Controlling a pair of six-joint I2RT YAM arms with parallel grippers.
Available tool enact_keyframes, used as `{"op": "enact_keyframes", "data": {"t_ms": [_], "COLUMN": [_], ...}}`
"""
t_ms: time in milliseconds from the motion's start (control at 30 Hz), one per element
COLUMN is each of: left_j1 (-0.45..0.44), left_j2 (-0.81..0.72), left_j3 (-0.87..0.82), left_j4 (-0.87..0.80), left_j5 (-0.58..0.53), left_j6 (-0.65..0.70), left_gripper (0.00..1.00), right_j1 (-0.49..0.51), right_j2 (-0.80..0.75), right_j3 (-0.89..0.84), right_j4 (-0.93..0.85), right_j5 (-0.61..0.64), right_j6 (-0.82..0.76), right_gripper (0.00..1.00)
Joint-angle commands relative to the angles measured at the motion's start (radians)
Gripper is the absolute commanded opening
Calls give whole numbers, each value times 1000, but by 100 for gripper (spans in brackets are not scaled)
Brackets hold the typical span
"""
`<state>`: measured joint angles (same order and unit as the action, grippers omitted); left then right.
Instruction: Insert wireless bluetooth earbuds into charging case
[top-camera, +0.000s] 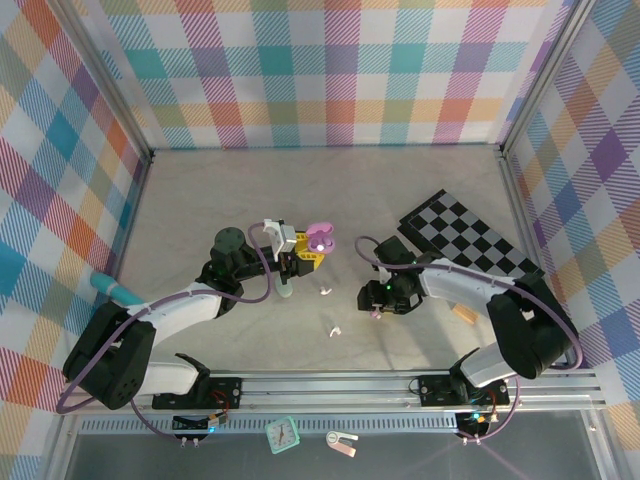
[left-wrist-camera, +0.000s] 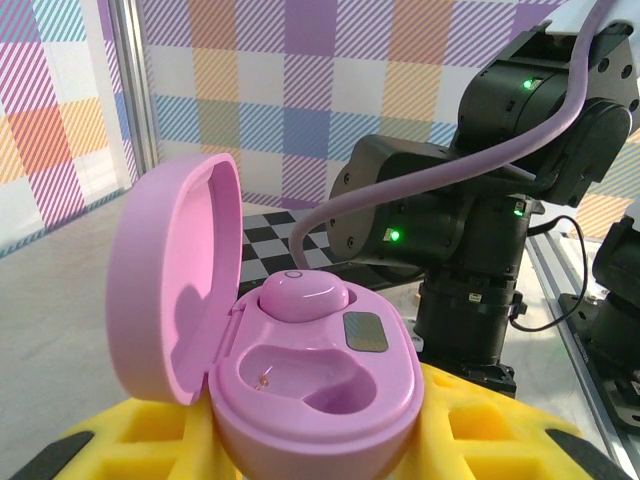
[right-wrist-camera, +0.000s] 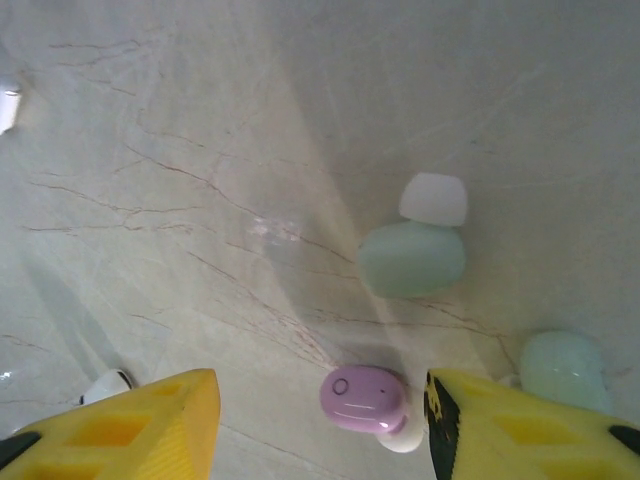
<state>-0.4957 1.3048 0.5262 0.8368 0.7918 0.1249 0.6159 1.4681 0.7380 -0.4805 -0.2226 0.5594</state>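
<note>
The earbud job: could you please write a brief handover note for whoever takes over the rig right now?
Left gripper: shut on the open purple case.
Right gripper: open, straddling the loose purple earbud on the table, not gripping it.
Done: one seated purple bud in the case.
To do: the other slot is empty; pick up the loose bud and seat it.
Two mint earbuds lie nearby.

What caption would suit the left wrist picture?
Left pincer holds open purple charging case: one earbud seated, other slot empty.
</note>
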Motion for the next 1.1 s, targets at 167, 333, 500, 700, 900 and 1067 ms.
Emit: {"op": "enact_keyframes", "data": {"t_ms": [167, 333, 500, 700, 900, 1067], "left_j1": [26, 51, 54, 55, 54, 54], "left_j2": [-18, -35, -27, -27, -23, -17], "left_j3": [-1, -2, 3, -3, -2, 0], "left_j4": [17, 22, 29, 45, 48, 52], "left_j5": [-8, -6, 4, 10, 12, 15], "left_j6": [16, 12, 8, -6, -7, -7], "left_gripper": [20, 20, 20, 20, 20, 20], "right_j1": [14, 30, 30, 30, 30, 30], "right_j2": [13, -39, -67, -28, -21, -14], "right_j3": [-46, -66, -61, -48, -38, -7], "right_j4": [37, -4, -42, -31, -12, -12], "right_j5": [-99, -101, 7, -9, -11, -8], "right_j6": [5, 12, -2, -22, -34, -59], "right_gripper": [57, 57, 58, 59, 59, 59]}}
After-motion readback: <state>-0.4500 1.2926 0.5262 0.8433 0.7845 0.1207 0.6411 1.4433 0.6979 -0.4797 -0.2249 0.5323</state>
